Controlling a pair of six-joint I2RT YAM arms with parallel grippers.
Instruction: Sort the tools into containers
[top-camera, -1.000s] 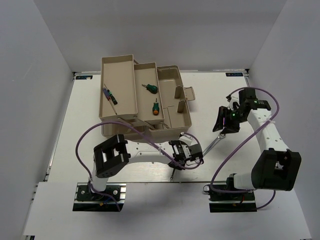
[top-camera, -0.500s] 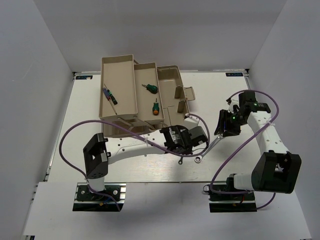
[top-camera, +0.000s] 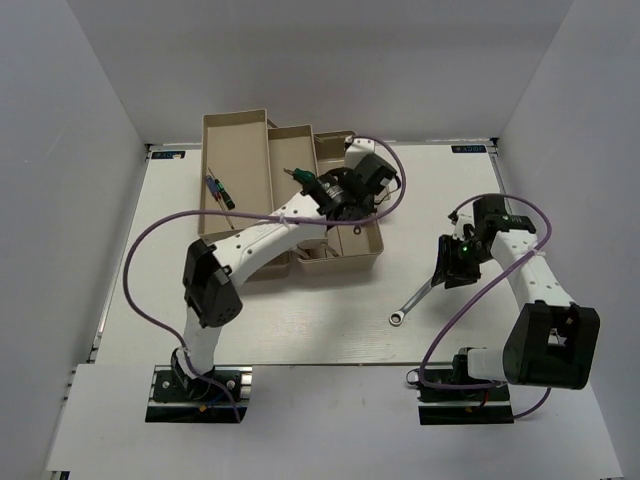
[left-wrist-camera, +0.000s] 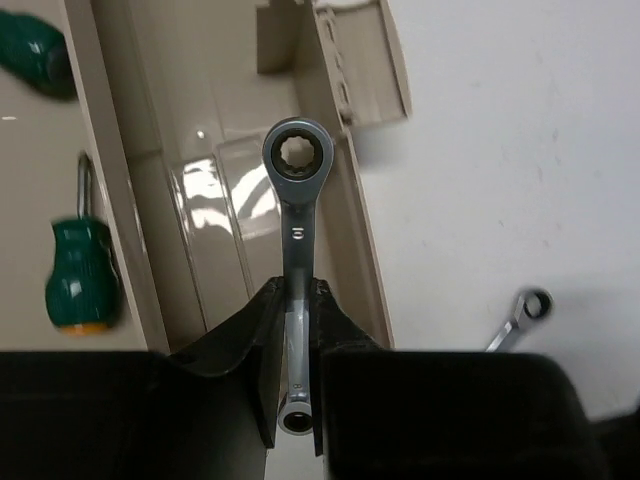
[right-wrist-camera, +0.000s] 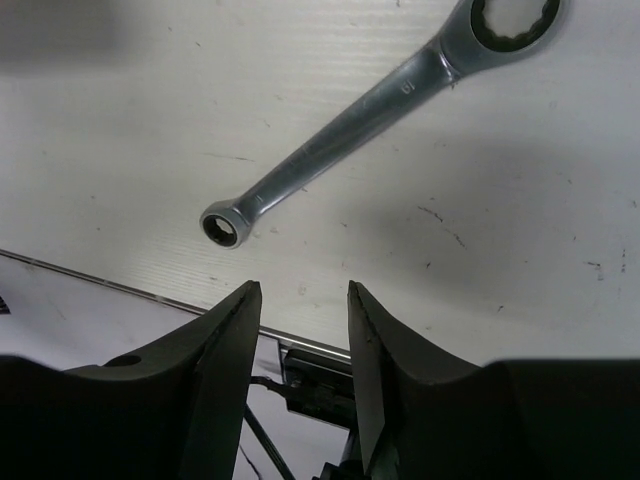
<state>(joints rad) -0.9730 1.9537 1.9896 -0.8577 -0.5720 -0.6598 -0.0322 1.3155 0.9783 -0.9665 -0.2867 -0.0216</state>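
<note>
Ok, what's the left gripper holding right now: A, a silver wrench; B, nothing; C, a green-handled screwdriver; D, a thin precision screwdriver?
A: in the left wrist view the left gripper is shut on a silver wrench, its ring end out over a toolbox compartment.

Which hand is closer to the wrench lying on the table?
Right. The right hand hovers by the loose wrench; the left hand is over the toolbox, gripping the other wrench.
</note>
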